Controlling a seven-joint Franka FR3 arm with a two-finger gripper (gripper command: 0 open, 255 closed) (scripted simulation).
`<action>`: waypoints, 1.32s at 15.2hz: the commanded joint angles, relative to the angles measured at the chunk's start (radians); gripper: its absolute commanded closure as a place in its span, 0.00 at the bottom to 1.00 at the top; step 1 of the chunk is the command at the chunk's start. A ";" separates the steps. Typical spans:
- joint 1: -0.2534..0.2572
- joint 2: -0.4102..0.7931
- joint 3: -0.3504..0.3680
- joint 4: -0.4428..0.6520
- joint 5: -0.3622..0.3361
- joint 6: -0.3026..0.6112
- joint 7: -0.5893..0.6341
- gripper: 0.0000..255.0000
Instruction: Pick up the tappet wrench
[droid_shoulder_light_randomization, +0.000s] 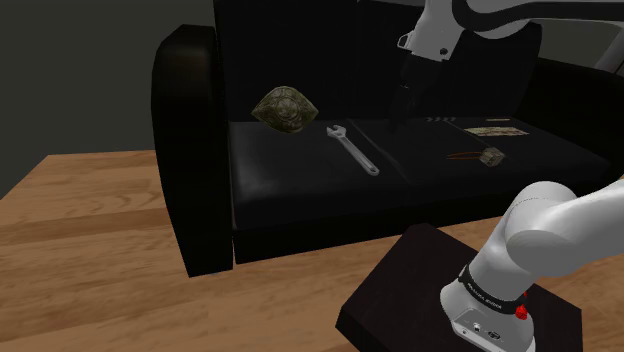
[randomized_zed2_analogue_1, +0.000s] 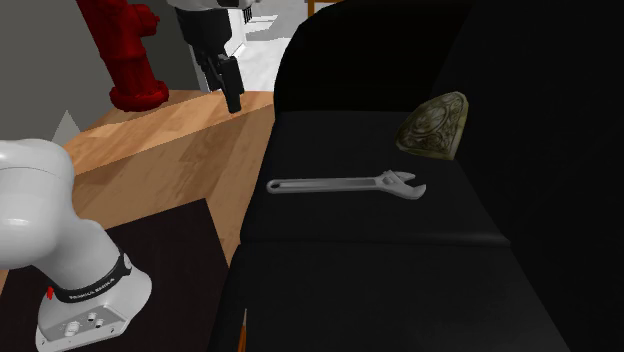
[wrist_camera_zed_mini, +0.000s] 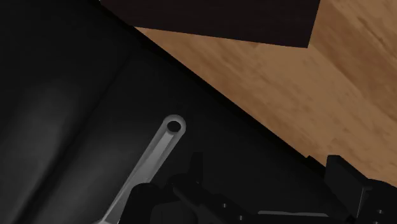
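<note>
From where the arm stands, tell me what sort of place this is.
Probably a living room: a black sofa stands on a wooden floor, with a wrench lying on its seat.

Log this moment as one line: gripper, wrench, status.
gripper: open, raised, clear of tappet wrench | wrench: flat on black sofa seat, untouched | pick: not yet done

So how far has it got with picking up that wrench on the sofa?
Nothing is done yet: the wrench lies flat on the black sofa seat, untouched. In hand: the open hand hangs in the air clear of the wrench, towards its handle end. Left: come down, close on it, lift.
</note>
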 joint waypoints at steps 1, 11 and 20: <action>0.000 0.000 0.000 0.000 0.000 0.000 0.000 0.00; -0.095 0.311 0.009 0.052 -0.032 0.282 0.167 0.00; -0.171 0.600 -0.012 0.178 -0.075 0.461 0.325 0.00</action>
